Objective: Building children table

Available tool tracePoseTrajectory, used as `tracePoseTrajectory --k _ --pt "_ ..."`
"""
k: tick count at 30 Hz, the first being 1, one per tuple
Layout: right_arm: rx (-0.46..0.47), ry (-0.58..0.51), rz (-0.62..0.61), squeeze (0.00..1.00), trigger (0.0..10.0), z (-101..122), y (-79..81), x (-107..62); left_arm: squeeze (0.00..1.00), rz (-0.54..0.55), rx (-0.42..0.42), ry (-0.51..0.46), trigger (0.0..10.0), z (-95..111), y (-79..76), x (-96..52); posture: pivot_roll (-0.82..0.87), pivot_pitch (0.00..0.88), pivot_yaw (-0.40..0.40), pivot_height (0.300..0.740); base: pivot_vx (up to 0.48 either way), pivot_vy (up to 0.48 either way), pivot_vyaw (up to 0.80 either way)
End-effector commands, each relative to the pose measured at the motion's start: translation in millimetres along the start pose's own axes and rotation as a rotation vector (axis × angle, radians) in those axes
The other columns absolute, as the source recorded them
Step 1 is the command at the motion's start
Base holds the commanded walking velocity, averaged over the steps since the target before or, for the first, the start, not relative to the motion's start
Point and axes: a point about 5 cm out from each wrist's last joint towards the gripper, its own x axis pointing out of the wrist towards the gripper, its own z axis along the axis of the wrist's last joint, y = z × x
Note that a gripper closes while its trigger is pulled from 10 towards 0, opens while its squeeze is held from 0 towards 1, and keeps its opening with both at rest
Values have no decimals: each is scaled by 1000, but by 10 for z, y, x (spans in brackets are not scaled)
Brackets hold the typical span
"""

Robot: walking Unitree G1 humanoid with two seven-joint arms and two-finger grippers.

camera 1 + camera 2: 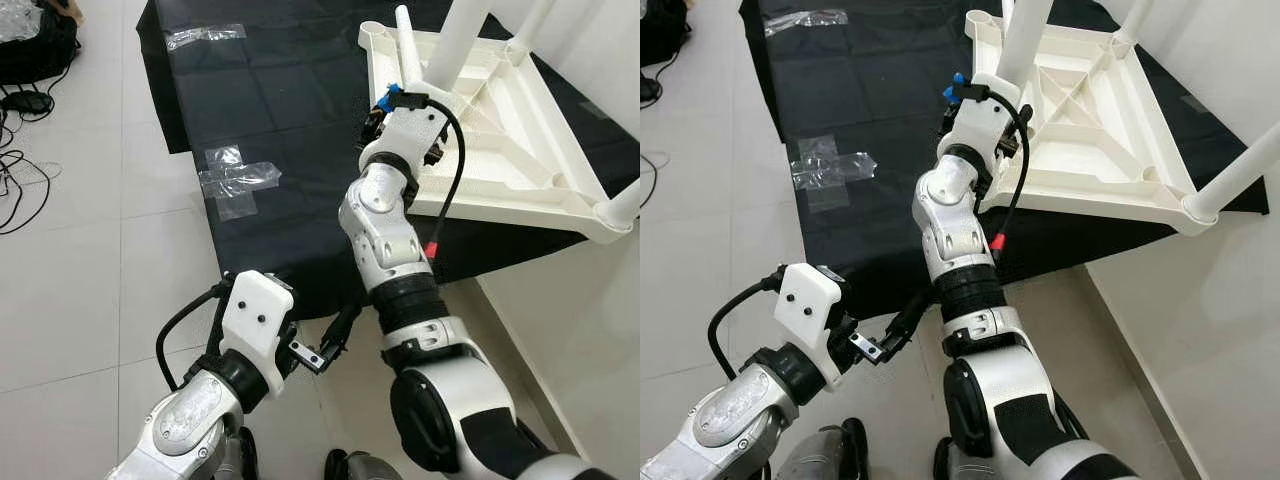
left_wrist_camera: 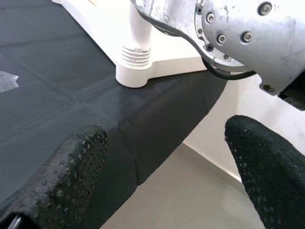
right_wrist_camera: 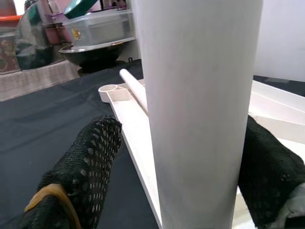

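- Lowest in the left eye view, at lower left of the frame, the left pincer [image 1: 325, 352] hangs over the pale tiled floor [image 1: 90, 270] just short of the near edge of the black cloth [image 1: 270, 110]. Its two black fingers stand wide apart with nothing between them; the left wrist view shows the dotted pads [image 2: 71, 171] spread over the cloth's corner and the floor.
- Rising through the middle of the frame, the silver right arm [image 1: 385, 235] reaches up to the white plastic table [image 1: 520, 150], which lies upside down on the black cloth at upper right, its ribbed underside facing up.
- The right pincer [image 3: 190, 157] is at the near left part of the upturned table, open around a white table leg [image 3: 200, 105]. In the right wrist view a black mesh finger stands on each side of the thick white tube.
- That leg [image 1: 462, 40] stands upright from the table's underside and runs out of the top of the frame. Another thinner white leg [image 1: 407, 45] lies loose near the far left corner, and one more [image 1: 625, 200] stands at the near right corner.
- Farther off on the cloth, left of centre, strips of clear tape are stuck in a cross, and another strip near the top edge.
- At far upper left, black cables [image 1: 20, 160] trail across the floor.
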Motion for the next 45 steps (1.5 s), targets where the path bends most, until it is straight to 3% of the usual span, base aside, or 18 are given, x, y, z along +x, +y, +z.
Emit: tracePoseTrajectory --k 1,6,7,12,15,23,26,38,45 --pt "-9 15 9 0 10000 -43 -47 -18 0 0 2 0 10000 -4 -4 -9 79 199 -104 740 0 0 0" --pt "-32 8 34 0 10000 -61 -126 7 0 2 3 -1 10000 -1 0 -8 78 200 -103 740 0 0 0" --pt "-48 -10 94 0 10000 -52 -184 40 0 4 5 -3 10000 1 1 -6 78 200 -100 740 0 0 0" --pt "-41 -14 131 0 10000 -39 -234 76 0 6 7 -5 10000 3 5 -5 79 201 -98 740 0 0 0" --pt "-21 -6 221 0 10000 -10 -275 120 0 13 11 -9 10000 12 20 0 78 202 -97 740 0 0 0" --pt "-35 5 282 0 10000 -15 -341 86 0 15 13 -9 10000 14 28 -1 80 201 -97 740 0 0 0" --pt "-52 13 360 0 10000 -34 -439 39 0 19 16 -8 10000 12 47 -4 77 197 -94 740 0 0 0" --pt "-86 15 448 0 10000 16 -726 30 0 18 14 -10 10000 5 52 0 71 180 -89 740 0 0 0" --pt "-97 35 522 0 10000 -6 -817 -42 0 22 17 -12 10000 0 58 2 66 169 -86 740 0 0 0"
